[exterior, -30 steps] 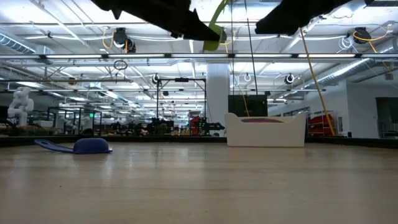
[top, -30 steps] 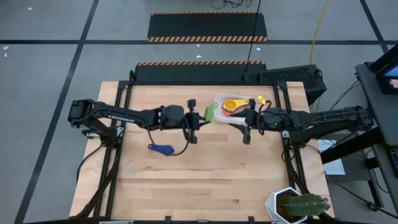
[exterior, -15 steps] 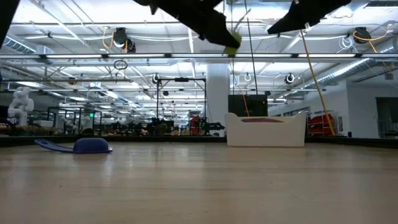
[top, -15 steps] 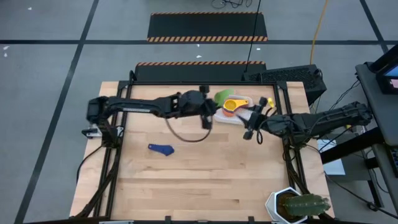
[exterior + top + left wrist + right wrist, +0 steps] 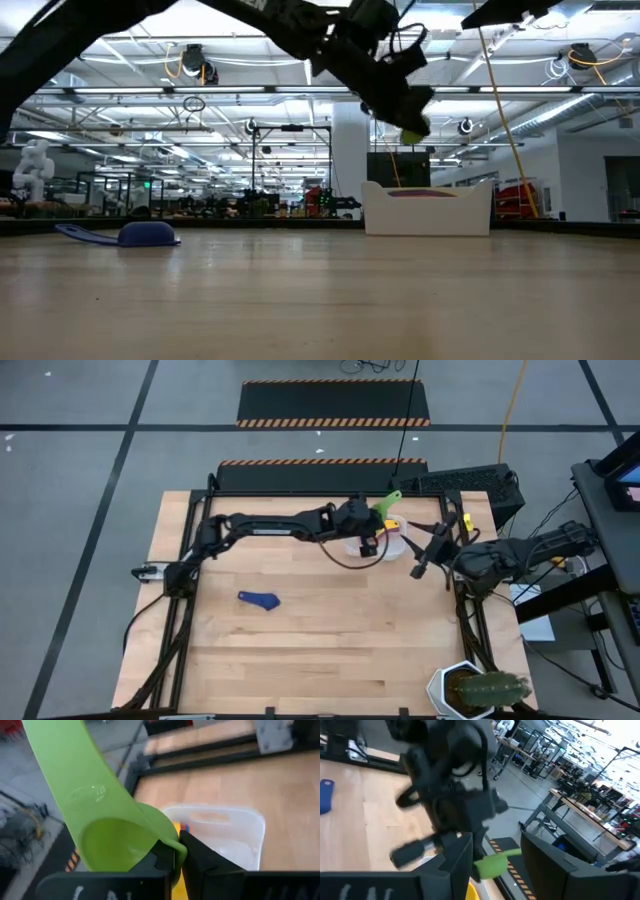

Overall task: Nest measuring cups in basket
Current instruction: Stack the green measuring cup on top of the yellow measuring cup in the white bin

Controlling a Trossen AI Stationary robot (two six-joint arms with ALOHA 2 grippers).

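Clearly light and stiff, the green measuring cup (image 5: 117, 840) sits pinched at its bowl rim in the left gripper (image 5: 177, 855), directly above the basket (image 5: 240, 837), its slick handle jutting away.

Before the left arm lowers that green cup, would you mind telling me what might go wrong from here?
The left gripper pinches the green cup only at its rim, above the basket, so it might slip or tilt when released and fail to nest in the orange cup below.

The right gripper hangs open beside the basket; the arms could collide.
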